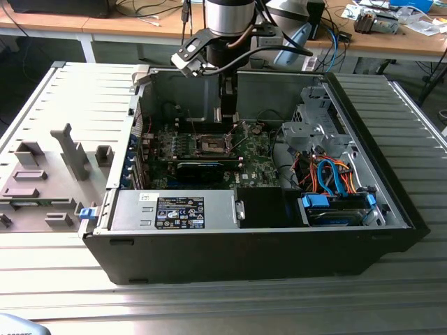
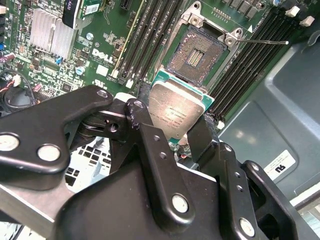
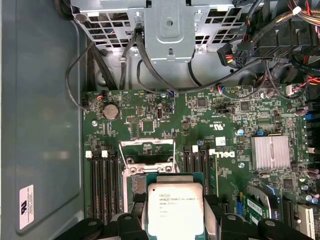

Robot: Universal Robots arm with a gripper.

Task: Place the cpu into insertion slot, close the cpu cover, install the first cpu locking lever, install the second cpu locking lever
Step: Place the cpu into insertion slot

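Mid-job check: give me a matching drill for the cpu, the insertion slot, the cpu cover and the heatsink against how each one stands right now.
Things:
1. cpu
2. insertion slot
3. cpu cover
4. heatsink

States:
A. swung open, frame raised
B. bare, nothing seated in it
C. finned silver block
D. clamped between the fingers

Pairs: 1-D, 2-B, 3-A, 4-C.

a ribbed metal table (image 1: 223, 307) carries an open black pc case (image 1: 244, 255), lying on its side mid-table. a grey plate (image 1: 77, 112) lies just beside it, at the exterior view's left.
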